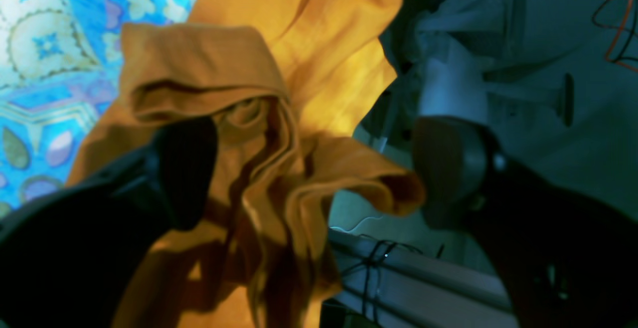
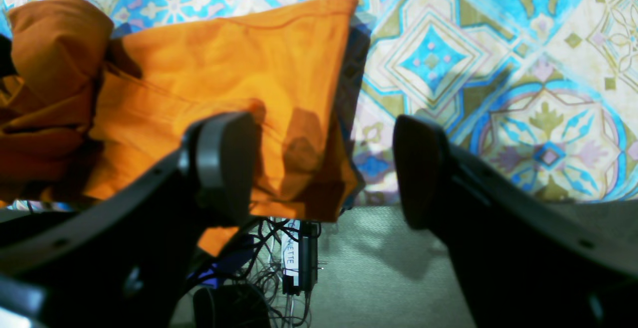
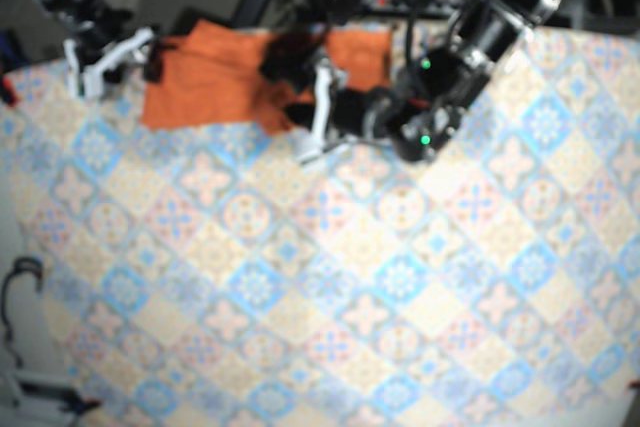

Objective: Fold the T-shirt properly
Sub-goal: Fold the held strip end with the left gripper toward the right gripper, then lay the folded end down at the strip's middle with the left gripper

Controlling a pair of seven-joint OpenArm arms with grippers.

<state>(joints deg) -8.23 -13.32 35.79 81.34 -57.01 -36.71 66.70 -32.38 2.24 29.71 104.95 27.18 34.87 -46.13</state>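
A blue-and-cream patterned tablecloth [image 2: 498, 69] spreads beyond the right claw [image 2: 324, 168], whose jaws stand wide apart. The soft orange T-shirt [image 1: 324, 44] bunches in creased folds between the spread jaws of the left claw [image 1: 314, 168].

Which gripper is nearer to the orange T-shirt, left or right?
Left. The left gripper has the T-shirt bunched between its open jaws; the right gripper is open beside its edge.

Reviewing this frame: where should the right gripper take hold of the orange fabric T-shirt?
Probably grip the orange fabric T-shirt by its straight side edge, near the corner at the table edge, approaching from the bare patterned tablecloth side. That edge lies flat between the open fingers of the right gripper; the middle is bunched.
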